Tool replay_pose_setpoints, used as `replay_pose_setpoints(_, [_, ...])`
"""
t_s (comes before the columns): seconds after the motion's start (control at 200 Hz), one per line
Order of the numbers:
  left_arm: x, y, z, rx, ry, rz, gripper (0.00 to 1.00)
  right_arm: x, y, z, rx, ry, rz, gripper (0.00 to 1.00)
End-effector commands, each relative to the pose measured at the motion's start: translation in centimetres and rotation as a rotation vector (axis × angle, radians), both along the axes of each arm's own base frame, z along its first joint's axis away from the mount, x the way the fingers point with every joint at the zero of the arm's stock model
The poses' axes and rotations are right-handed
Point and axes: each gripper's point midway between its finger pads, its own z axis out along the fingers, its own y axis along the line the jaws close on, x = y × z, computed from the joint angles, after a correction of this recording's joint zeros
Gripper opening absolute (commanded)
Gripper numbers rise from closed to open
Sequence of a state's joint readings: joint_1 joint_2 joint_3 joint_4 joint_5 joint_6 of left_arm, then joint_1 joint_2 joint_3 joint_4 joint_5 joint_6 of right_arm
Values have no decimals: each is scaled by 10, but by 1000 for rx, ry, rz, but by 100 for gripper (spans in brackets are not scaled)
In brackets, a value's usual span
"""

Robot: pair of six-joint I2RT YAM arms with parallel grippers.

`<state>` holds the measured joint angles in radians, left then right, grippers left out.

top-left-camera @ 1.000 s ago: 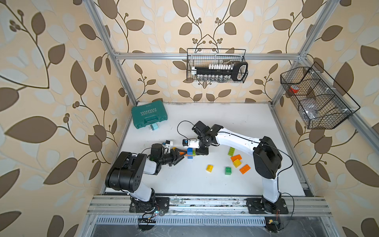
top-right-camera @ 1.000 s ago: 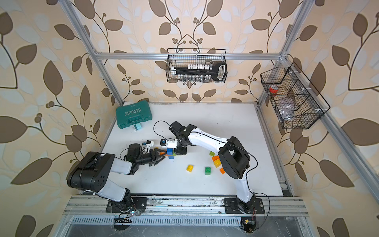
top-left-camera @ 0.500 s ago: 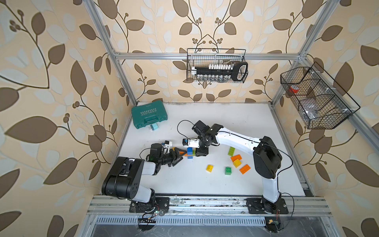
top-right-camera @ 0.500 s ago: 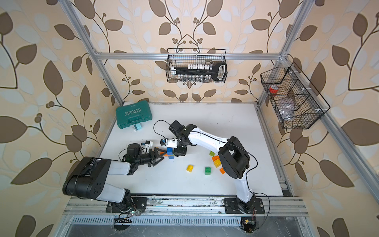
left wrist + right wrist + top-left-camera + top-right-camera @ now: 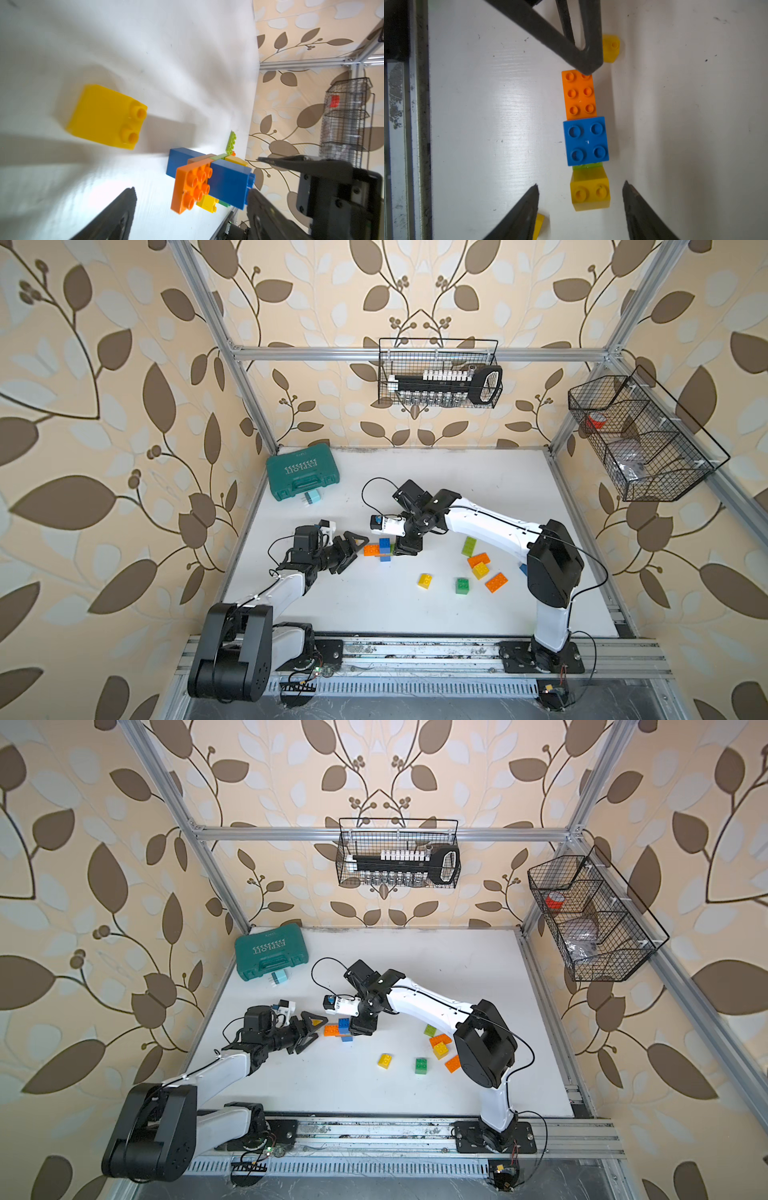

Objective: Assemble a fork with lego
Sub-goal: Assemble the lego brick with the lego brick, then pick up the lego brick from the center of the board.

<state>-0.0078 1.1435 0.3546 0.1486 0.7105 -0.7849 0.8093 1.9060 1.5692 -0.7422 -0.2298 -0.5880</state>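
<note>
— Where is the left arm [image 5: 286,587]?
— It stretches low from the near left. The left claw [image 5: 353,551] points right, with its fingers [image 5: 116,216] spread wide.
— And the right arm [image 5: 490,522]?
— It reaches from the near right toward the middle, wrist bent down. The right claw [image 5: 405,549] points at the table [image 5: 457,489], fingers [image 5: 521,214] apart, near the left claw but not touching it.

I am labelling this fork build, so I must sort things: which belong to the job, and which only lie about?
Job: joined bricks; lone yellow brick; green brick; lime brick; orange-yellow cluster.
Lying about: teal case; back basket; side basket.
</note>
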Motion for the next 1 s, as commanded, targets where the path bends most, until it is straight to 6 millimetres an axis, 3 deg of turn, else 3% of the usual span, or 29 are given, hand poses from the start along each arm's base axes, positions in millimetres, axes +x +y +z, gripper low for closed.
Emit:
replay_pose_setpoints(0.0, [2,16,13,115,0,16,84,-4,-2,12,53,3,-16,66])
replay_pose_setpoints(0.15, [13,24,39,241,-16,-39,82,-7,-10,15,60,5,-32,66])
replay_pose_setpoints(0.31, [47,36,65,410,-105,-113,84,-4,-27,22,104,-20,-90,66])
replay_pose_setpoints(0.39, [61,38,71,519,-187,-229,85,-2,-37,27,134,-36,-140,67])
replay_pose_setpoints(0.535, [69,49,61,790,-305,-519,83,-1,-53,40,242,-30,-240,68])
replay_pose_setpoints(0.605, [62,42,52,820,-388,-695,82,-1,-60,44,278,-18,-286,68])
replay_pose_setpoints(0.745, [57,37,30,808,-443,-858,79,-12,-67,46,327,-6,-324,68])
replay_pose_setpoints(0.995, [49,39,15,824,-538,-1060,69,-31,-75,46,414,23,-359,69])
